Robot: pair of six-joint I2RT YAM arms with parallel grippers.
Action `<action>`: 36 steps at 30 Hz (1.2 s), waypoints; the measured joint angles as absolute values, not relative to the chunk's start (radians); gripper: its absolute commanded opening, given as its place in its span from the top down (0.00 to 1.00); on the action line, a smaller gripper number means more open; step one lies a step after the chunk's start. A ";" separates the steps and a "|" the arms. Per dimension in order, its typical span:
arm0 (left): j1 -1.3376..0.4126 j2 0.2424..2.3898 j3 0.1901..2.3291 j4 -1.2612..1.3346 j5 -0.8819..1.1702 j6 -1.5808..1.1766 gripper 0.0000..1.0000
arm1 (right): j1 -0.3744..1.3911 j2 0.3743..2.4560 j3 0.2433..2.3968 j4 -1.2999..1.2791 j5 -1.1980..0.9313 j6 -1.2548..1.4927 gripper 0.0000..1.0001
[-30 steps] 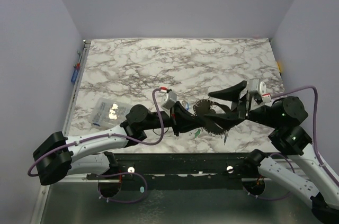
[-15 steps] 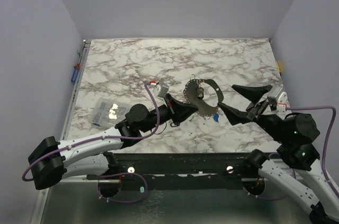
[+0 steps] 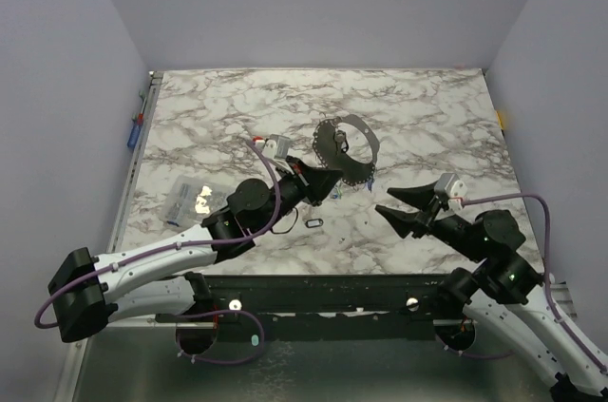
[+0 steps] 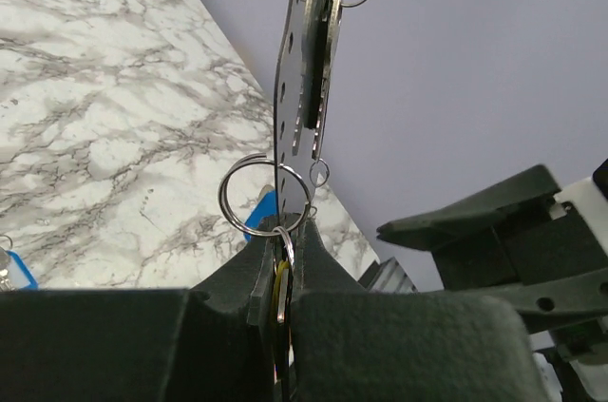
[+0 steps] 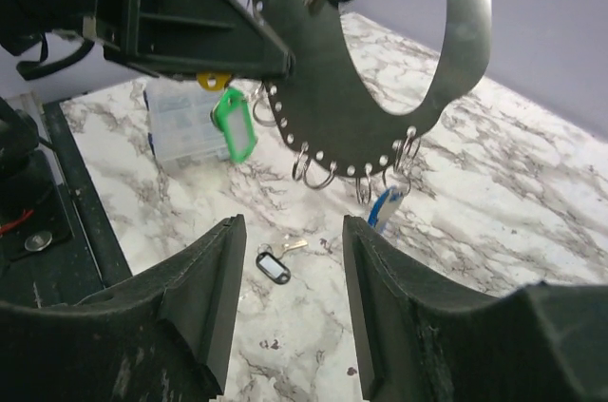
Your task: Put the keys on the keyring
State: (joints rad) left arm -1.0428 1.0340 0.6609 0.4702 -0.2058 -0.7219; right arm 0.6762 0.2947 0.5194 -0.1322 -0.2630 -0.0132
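Note:
My left gripper is shut on the lower edge of the keyring, a broad flat metal ring with punched holes and small split rings, held upright above the table. A yellow tag is pinched between the jaws. Keys hang from it: a green tag and a blue tag. A small brass key on a black-framed tag lies on the marble. My right gripper stands open and empty, near side of the keyring, to the right of that key.
A clear plastic box lies on the marble at the left. Another blue tag lies on the table. The marble top ends at purple walls on three sides; a black rail runs along the near edge.
The left gripper carried the keyring away toward the table's middle. The right arm drew back toward the near edge and its jaws narrowed. The black-tagged key now lies in plain view.

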 measured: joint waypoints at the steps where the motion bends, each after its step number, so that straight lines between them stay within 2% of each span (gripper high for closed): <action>1: -1.043 1.033 0.664 0.468 -0.217 -0.724 1.00 | 0.676 0.295 0.505 -0.120 -0.266 -0.012 0.49; 5: -1.043 1.032 0.673 0.458 -0.249 -0.738 1.00 | 0.677 0.329 0.478 -0.092 -0.269 -0.013 0.55; 13: -1.043 1.016 0.679 0.438 -0.281 -0.754 1.00 | 0.679 0.445 0.470 0.016 -0.263 -0.006 0.57; 24: -1.043 0.998 0.679 0.438 -0.282 -0.763 1.00 | 0.679 0.498 0.382 0.233 -0.274 0.024 0.66; 36: -1.043 0.998 0.681 0.437 -0.282 -0.779 1.00 | 0.679 0.553 0.357 0.369 -0.275 -0.013 0.68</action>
State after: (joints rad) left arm -1.0428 0.9981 0.6807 0.4366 -0.2821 -0.7792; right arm 0.6792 0.5529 0.3569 0.3687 -0.2752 -0.0128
